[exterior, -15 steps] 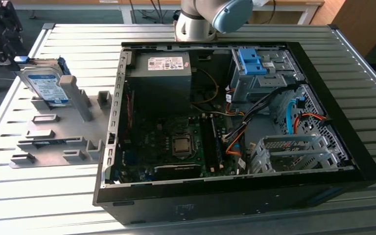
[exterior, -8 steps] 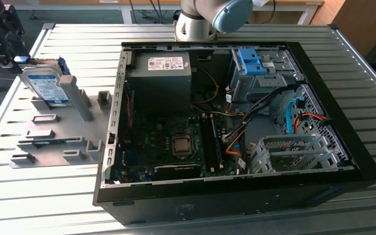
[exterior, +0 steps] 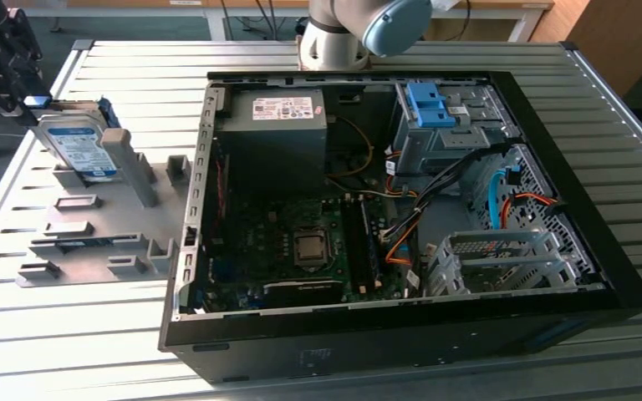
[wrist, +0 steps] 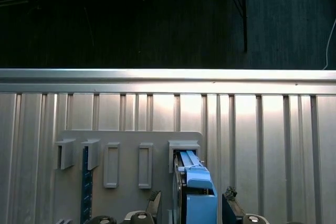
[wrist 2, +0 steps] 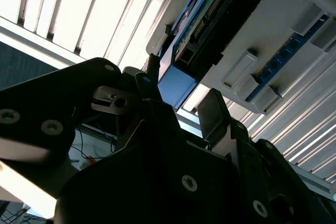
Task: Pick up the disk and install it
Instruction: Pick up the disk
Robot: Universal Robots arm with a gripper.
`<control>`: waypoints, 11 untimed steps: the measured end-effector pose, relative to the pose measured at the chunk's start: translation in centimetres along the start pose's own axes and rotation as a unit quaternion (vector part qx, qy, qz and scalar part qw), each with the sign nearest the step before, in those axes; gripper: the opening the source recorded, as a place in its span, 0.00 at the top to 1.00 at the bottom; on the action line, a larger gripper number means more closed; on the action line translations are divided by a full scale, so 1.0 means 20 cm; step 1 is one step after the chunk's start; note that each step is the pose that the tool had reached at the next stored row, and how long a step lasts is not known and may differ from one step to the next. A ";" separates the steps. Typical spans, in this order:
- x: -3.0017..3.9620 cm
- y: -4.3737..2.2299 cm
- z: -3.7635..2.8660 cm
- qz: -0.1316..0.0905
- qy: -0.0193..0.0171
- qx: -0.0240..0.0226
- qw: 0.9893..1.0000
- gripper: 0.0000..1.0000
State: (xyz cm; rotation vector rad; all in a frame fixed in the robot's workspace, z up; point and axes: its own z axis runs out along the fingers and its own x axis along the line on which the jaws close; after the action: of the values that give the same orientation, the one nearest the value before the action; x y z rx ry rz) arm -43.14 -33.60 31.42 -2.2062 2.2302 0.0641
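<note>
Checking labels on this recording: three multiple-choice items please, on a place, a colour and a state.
1. The disk is: A. in a drive cage B. in the grey holder beside the computer case C. on the floor
2. Its edge rail is: A. red B. blue C. yellow
3. The case is: A. open B. panelled shut C. tipped over
1 B: it stands in the holder, at the exterior view's left of the case. 2 B: blue in the first wrist view. 3 A: its board shows.

A slatted table (exterior: 611, 125) carries an open case (exterior: 354, 351) and a grey plate (exterior: 104, 219) — side by side. The plate lies near an edge.
</note>
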 end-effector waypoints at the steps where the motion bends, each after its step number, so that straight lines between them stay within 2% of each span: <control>1: 0.000 0.000 0.001 0.000 0.000 0.000 1.000 0.44; 5: 0.000 0.000 0.013 0.000 0.000 0.000 1.000 0.44; 11: 0.002 -0.001 0.061 0.000 0.000 0.000 1.000 0.44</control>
State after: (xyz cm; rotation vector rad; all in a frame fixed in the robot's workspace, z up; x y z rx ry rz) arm -43.14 -33.60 30.20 -2.2061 2.2302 0.0641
